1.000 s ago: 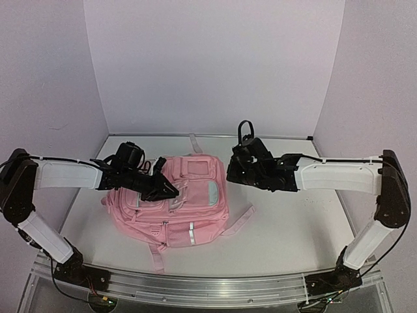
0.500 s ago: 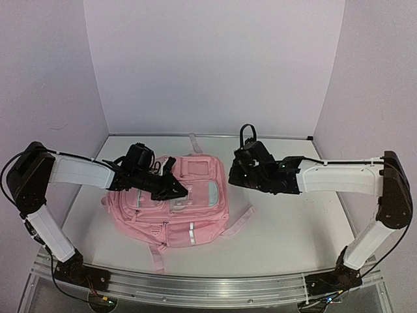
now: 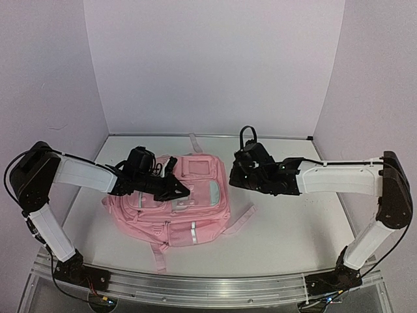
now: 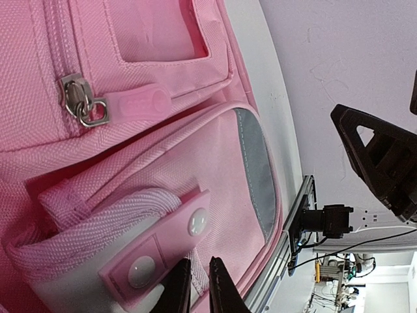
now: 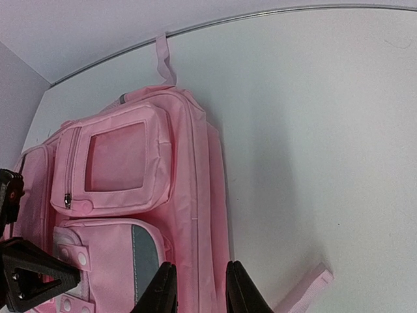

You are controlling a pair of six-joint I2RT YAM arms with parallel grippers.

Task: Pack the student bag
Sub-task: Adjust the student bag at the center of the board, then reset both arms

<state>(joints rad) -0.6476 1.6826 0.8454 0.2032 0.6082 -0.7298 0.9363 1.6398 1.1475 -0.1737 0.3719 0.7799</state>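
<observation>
The student bag (image 3: 186,208) is a pink backpack lying flat on the table, front pockets up. My left gripper (image 3: 183,191) rests on its middle pocket. In the left wrist view the gripper (image 4: 199,288) has its jaws nearly together, with a bit of pink webbing strap (image 4: 196,272) pinched in the thin gap, just below a tab with two snaps (image 4: 166,244). A zip pull (image 4: 85,105) lies further up. My right gripper (image 3: 233,175) hovers at the bag's right edge. In the right wrist view it (image 5: 199,287) is open over the bag's side seam (image 5: 202,215), holding nothing.
White table (image 3: 293,222) with walls close at the back and both sides. A loose strap (image 3: 242,218) trails from the bag's right side and another (image 3: 194,141) from its top. A metal rail (image 3: 195,287) runs along the near edge.
My left gripper has shifted slightly right over the middle pocket and narrowed its jaws. The right gripper has edged slightly toward the near edge.
</observation>
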